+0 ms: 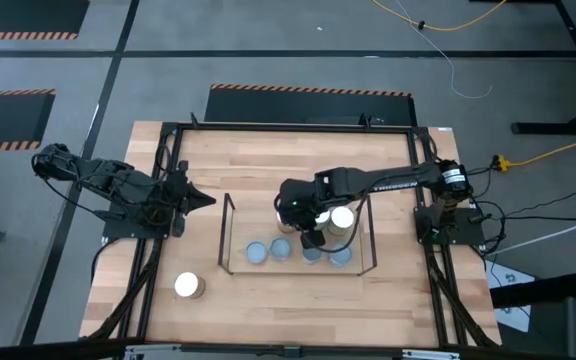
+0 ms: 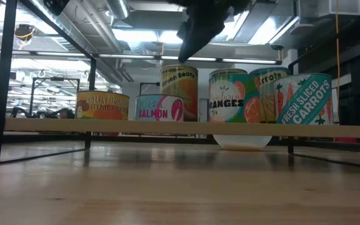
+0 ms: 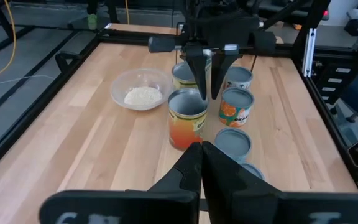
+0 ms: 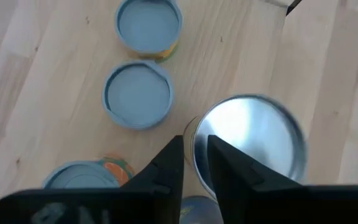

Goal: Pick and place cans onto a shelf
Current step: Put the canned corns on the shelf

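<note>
Several cans stand inside the black rod shelf (image 1: 225, 236); their blue-silver tops (image 1: 256, 252) show from above. A tall orange-and-green can (image 3: 186, 118) stands among them. My right gripper (image 3: 208, 94) hangs over it pointing down, its fingers a narrow gap apart. The can's rim (image 4: 193, 140) shows in that gap. In the low view the fingertips (image 2: 182, 57) end a little above the can's top (image 2: 179, 67). One more can (image 1: 188, 286) stands on the table at the near left. My left gripper (image 1: 208, 200) is shut and empty, left of the shelf.
A clear dish (image 3: 140, 91) with pale contents sits on the far side of the cans, close to my right gripper. The black frame (image 1: 158, 190) edges the table. Bare wood lies between the shelf and the near edge.
</note>
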You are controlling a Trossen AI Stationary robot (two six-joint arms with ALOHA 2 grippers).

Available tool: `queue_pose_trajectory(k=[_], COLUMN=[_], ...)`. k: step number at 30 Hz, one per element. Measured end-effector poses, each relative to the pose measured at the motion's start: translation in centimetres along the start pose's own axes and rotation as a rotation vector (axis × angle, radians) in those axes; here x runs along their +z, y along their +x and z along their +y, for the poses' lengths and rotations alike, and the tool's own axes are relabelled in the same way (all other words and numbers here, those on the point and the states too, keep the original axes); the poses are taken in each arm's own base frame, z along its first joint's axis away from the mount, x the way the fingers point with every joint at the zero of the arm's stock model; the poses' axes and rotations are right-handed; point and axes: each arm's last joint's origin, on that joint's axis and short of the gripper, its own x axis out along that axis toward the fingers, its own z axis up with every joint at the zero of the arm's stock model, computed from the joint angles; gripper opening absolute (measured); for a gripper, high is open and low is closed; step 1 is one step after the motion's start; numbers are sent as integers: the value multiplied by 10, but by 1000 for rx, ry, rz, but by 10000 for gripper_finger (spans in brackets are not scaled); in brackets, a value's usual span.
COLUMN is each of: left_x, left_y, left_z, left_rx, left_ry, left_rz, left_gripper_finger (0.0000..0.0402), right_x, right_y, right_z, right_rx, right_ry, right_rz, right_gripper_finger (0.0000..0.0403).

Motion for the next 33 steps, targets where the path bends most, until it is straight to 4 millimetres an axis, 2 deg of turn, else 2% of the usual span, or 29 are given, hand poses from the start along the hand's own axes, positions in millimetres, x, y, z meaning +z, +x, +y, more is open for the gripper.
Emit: queue_pose_trajectory(k=[4,10,14,17,25,30,33], left_x=[4,15,15,14,10,4,-3], left_y=[0,-1,0,3,13,22,28], left_z=[-1,-3,-5,-9,-23,-39,-53], left_rx=[-11,-40,-98,-186,-419,-549,-558], left_ry=[-25,-97,-176,-285,-625,-902,-1047], left_rz=[-40,-141,-118,-71,161,461,658], left_gripper_finger=[14,67,86,85,83,83,83], right_x=[4,0,-7,-12,-21,-21,-19], right_y=[-19,-58,-85,-96,-99,-99,-99], right_z=[1,6,10,12,13,13,13], right_rx=[0,-6,-9,-13,-16,-17,-21], right_ry=[-2,-9,-9,-11,-21,-63,-67], right_rz=[-3,-30,-39,-57,-57,-60,-74], right_gripper_finger=[77,77,78,78,78,78,78])
